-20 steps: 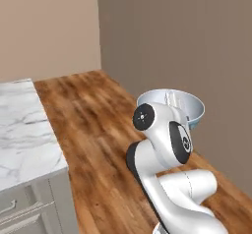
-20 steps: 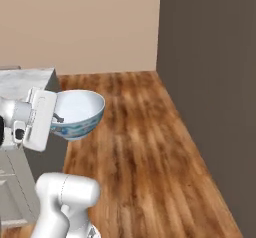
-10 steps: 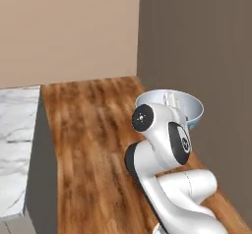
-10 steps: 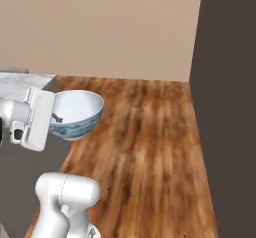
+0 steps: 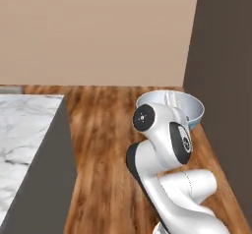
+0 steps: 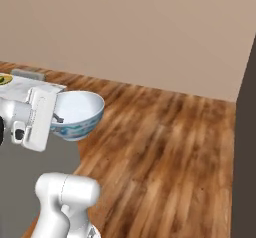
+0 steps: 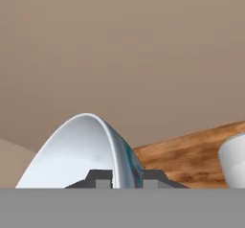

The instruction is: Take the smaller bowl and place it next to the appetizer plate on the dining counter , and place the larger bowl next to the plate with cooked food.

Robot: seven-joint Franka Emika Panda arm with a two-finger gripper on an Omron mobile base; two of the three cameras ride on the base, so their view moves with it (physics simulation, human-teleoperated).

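In the hand view, the two dark fingers [image 7: 100,178] stood low in the frame, one either side of the rim of the bowl [image 7: 76,150], drawn nearly together and pinching its thin wall; the gripper [image 7: 122,179] thus had the larger bowl clamped by its edge. The bowl's pale inside swelled up and leftward from the fingers, a sliver of blue-green pattern showing along its outer right edge. Behind it lay a tan wall [image 7: 124,45], and a strip of wood floor [image 7: 186,155] ran across the lower right. In the right base view, the gripper [image 6: 59,117] sat at the left middle of the frame, a dark fingertip inside the bowl [image 6: 77,114], which hung upright in the air above the floor [image 6: 165,157], its floral band facing the camera. At the upper left edge of that view lay a corner of the marble counter [image 6: 22,84], with a bit of a yellow plate [image 6: 5,79] on it at the very edge. In the left base view, the bowl [image 5: 189,107] showed at the right middle, partly behind the white arm [image 5: 167,139], beside a dark wall panel [image 5: 221,80] on the right. The counter [image 5: 24,134] filled the lower left there, with its dark grey side [image 5: 47,184] falling to the floor [image 5: 103,130]
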